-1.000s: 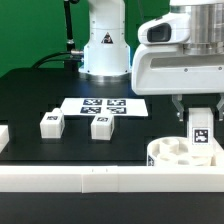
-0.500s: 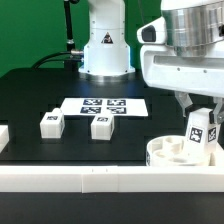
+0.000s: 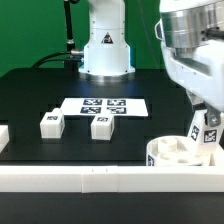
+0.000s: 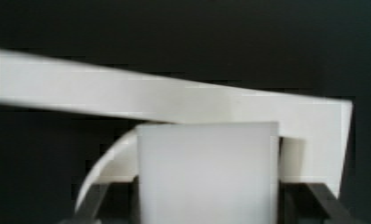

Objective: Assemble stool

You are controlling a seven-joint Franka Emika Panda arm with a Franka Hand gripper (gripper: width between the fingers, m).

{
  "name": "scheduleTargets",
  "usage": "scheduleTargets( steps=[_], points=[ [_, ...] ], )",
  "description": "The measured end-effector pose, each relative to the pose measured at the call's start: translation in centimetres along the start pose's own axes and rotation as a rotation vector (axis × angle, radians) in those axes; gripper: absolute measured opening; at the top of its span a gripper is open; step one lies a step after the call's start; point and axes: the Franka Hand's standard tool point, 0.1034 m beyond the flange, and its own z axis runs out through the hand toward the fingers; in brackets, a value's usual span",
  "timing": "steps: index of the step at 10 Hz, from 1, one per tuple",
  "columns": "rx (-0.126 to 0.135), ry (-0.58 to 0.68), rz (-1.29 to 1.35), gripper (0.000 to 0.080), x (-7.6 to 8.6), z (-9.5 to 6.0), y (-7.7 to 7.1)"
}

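Exterior view | black worktop [image 3: 40, 95], green backdrop [image 3: 30, 30] | arm [image 3: 195, 50] leaning, the exterior view's right | gripper [image 3: 206, 122] grasping tilted stool leg [image 3: 208, 138] at stool seat [image 3: 170, 153]

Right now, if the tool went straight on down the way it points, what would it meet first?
Most likely the round seat just beneath: the leg held in the tool would touch it first. Exact depth is unclear.
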Motion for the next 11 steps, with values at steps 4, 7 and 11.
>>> scheduleTargets(
  steps=[4, 7, 11],
  points=[
    [0.077, -0.08, 0.469, 0.0334, -0.1, -0.04, -0.33],
    [0.082, -0.1, 0.658, 0.0335, -0.34, -0.04, -0.44],
    [0.087, -0.111, 0.629, 0.0503, -0.46, -0.04, -0.43]
  ],
)
